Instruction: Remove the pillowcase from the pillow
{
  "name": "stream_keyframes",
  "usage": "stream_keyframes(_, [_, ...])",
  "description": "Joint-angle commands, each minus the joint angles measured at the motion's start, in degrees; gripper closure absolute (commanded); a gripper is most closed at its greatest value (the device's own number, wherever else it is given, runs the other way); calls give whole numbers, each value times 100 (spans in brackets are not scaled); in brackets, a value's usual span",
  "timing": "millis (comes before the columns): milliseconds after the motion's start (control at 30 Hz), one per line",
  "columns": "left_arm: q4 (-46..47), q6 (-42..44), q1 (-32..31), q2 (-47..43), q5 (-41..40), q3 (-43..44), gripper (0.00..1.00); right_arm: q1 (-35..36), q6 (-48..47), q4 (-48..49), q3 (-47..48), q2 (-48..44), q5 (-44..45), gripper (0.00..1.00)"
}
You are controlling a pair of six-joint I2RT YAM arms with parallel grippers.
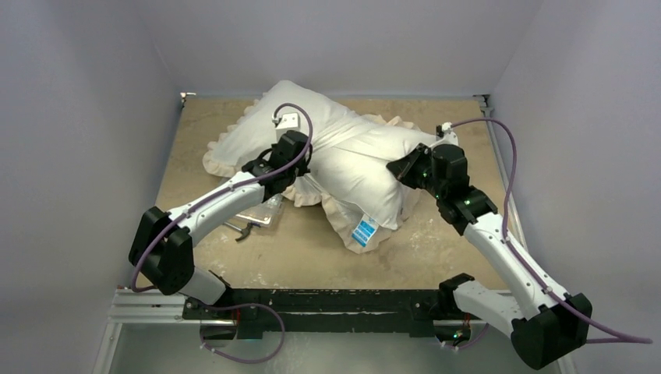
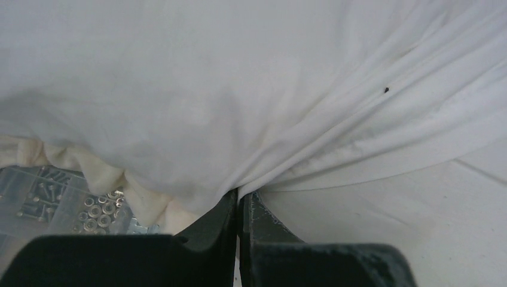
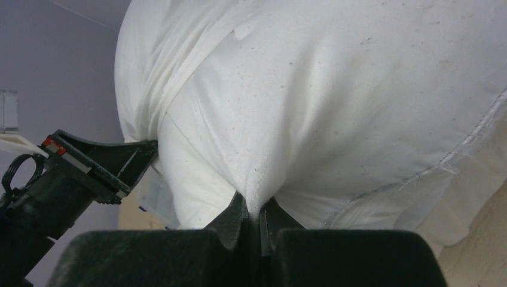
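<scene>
Left hand [image 2: 239, 204]: clenched on a gathered fold of the pillowcase [image 1: 253, 132], just beside its frill.
Right hand [image 3: 255, 210]: clenched on the pillow [image 1: 362, 175], at its right side.
Pillow place: middle of table [image 1: 312, 253], far-left part inside the pillowcase.

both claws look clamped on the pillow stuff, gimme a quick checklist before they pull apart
1. Left claw shut on the pillowcase, folds fanning out from the pinch: ok.
2. Right claw shut on the pillow: ok.
3. Left claw has cover fabric only, no pillow pinched beneath: cannot tell.
4. Pillow has started to come out: the corner with the tag lies outside the cover: ok.
5. Pillow fully free: its far end is inside the cover: not ok.
6. Pull path clear: a parts box sits right by the frill and might get dragged: not ok.
</scene>
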Motion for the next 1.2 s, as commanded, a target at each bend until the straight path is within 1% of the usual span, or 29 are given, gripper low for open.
stream_keyframes(0, [-594, 357, 485, -62, -740, -228, 100, -107, 166, -284, 580, -485, 787, 100])
stream_keyframes(100, [-671, 402, 528, 86, -872, -344, 100, -111, 200, -464, 827, -636, 621, 100])
stream_keyframes(200, [-641, 310, 528, 183, -591, -533, 100, -110, 181, -531, 974, -702, 366, 100])
stream_keyframes(300, [-563, 144, 528, 143, -293, -755, 100, -107, 209, -693, 756, -755, 162, 100])
stream_keyframes(367, [-469, 87, 528, 33, 44, -890, 100, -108, 188, -745, 463, -832, -22, 100])
stream_keyframes(433, [-296, 34, 520, -141, 582, -1037, 100, -113, 115, -802, 181, -840, -457, 100])
stream_keyframes(500, [-52, -46, 507, -337, 1165, -1210, 100, -110, 104, -877, -1, -783, -564, 99])
stream_keyframes(533, [60, -91, 496, -437, 1405, -1290, 99, -110, 102, -918, -22, -743, -547, 93])
stream_keyframes(567, [151, -129, 475, -532, 1599, -1353, 97, -108, 95, -983, 41, -708, -503, 84])
stream_keyframes(600, [223, -145, 449, -617, 1767, -1409, 95, -108, 77, -1061, 169, -666, -460, 73])
stream_keyframes(700, [254, -127, 353, -812, 2036, -1430, 90, -111, -69, -1178, 781, -520, -259, 37])
stream_keyframes(733, [232, -101, 334, -869, 2097, -1418, 88, -110, -119, -1207, 1016, -427, -120, 28])
stream_keyframes(833, [129, -33, 318, -1052, 2193, -1343, 80, -113, -205, -1342, 1637, 57, 509, 11])
stream_keyframes(900, [73, -38, 310, -1180, 2191, -1303, 76, -121, -151, -1397, 1817, 456, 936, 2])
stream_keyframes(933, [84, -43, 304, -1272, 2153, -1299, 74, -140, -79, -1427, 1838, 680, 1271, 1])
stream_keyframes(1033, [23, -156, 300, -1392, 1929, -1265, 69, -233, 213, -1466, 1910, 1261, 2009, 1])
stream_keyframes(1100, [-181, -295, 300, -1396, 1833, -1133, 67, -279, 275, -1327, 2024, 1456, 2120, 1])
stream_keyframes(1167, [-340, -371, 301, -1363, 1829, -957, 63, -290, 272, -883, 1889, 1542, 2143, 1])
